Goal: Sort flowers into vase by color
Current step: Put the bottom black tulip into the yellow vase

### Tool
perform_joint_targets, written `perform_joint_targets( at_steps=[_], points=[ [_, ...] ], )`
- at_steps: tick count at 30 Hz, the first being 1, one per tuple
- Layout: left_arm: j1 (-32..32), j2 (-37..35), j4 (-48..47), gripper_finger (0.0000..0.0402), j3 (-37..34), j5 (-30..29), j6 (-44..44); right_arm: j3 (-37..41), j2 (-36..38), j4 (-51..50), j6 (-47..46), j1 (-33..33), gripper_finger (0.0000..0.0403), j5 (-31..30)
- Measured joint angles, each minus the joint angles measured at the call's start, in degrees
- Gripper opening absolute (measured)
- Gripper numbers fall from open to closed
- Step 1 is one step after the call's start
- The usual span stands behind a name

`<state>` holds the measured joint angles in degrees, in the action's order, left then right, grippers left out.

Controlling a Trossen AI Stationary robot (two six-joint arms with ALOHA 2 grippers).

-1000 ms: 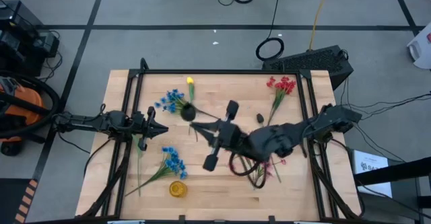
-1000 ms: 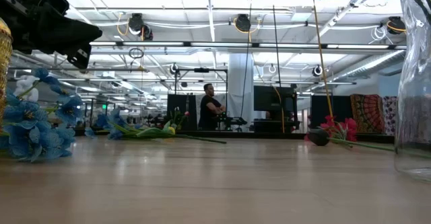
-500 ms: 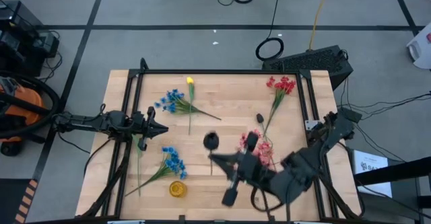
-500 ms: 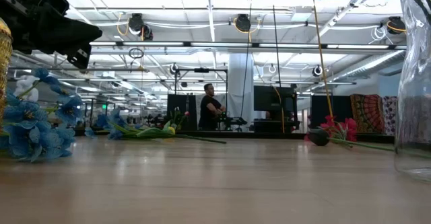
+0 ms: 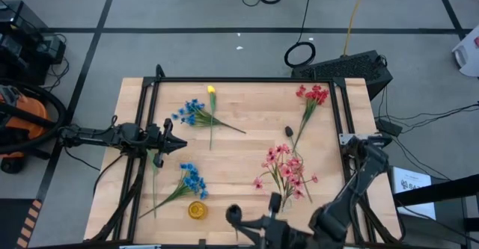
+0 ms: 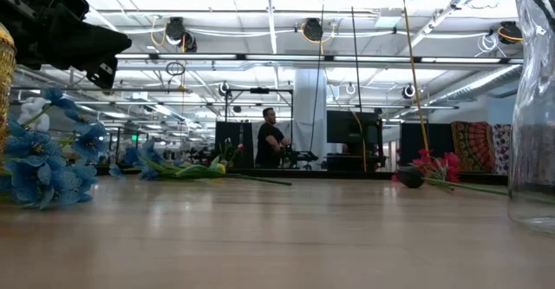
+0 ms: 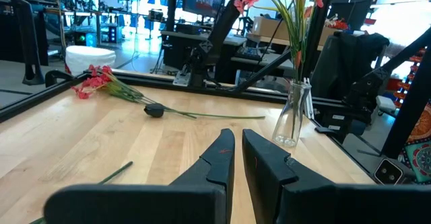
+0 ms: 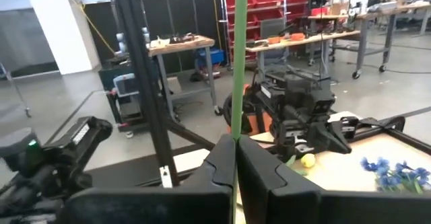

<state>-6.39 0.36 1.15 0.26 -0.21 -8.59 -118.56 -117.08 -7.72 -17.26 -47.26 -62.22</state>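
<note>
My right gripper [image 5: 243, 225] is at the table's near edge, shut on a flower with a thin green stem [image 8: 237, 62] and a dark head [image 5: 233, 214]. My left gripper [image 5: 177, 144] is shut and empty at the table's left side. Pink flowers [image 5: 284, 170] stand in a clear glass vase [image 7: 291, 118] right of centre. Blue sprigs [image 5: 191, 114] and a yellow bud [image 5: 212, 90] lie at the far left. More blue sprigs [image 5: 191, 180] lie by a yellow round vessel [image 5: 197, 210]. Red flowers [image 5: 313, 96] lie at the far right. My right gripper pinches the green stem [image 8: 236, 131] between its two fingers. The fingers are about level and point toward the table's left side, lying across the stem. The stem stands upright above the fingers, its dark head on top, clear of the table.
A small dark object [image 5: 288, 131] lies by the red flowers' stems. A black frame [image 5: 239, 79] runs round the tabletop. The bare wood in the middle [image 5: 239, 159] is open. A person [image 6: 271, 139] stands far off in the room beyond the table.
My right gripper has gone from the middle of the table, by the far blue sprigs, toward the near edge, carrying the dark-headed flower upright all the way. The pink flowers in the vase, which the arm covered before, now show in full.
</note>
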Motion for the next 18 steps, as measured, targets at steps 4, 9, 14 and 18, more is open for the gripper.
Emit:
perform_joint_targets(
  at_steps=[4, 9, 14, 18],
  points=[
    [-0.02, 0.00, 0.00, 0.0036, -0.01, 0.01, -0.01, 0.00, -2.58, 0.95, -2.60, -0.90, 0.0000, -0.85],
    [0.00, 0.00, -0.02, 0.0036, -0.01, -0.02, 0.01, 0.00, -7.35, 7.82, -3.18, -0.79, 0.0000, -0.50],
    [0.00, -0.02, -0.01, 0.0036, 0.00, -0.02, 0.00, 0.00, -11.70, 13.00, -1.73, -0.54, 0.0000, -1.59],
    [0.00, -0.02, -0.02, 0.0036, 0.01, 0.00, 0.01, 0.00, -15.57, 17.94, -1.59, 0.55, 0.0000, -4.05]
  ],
)
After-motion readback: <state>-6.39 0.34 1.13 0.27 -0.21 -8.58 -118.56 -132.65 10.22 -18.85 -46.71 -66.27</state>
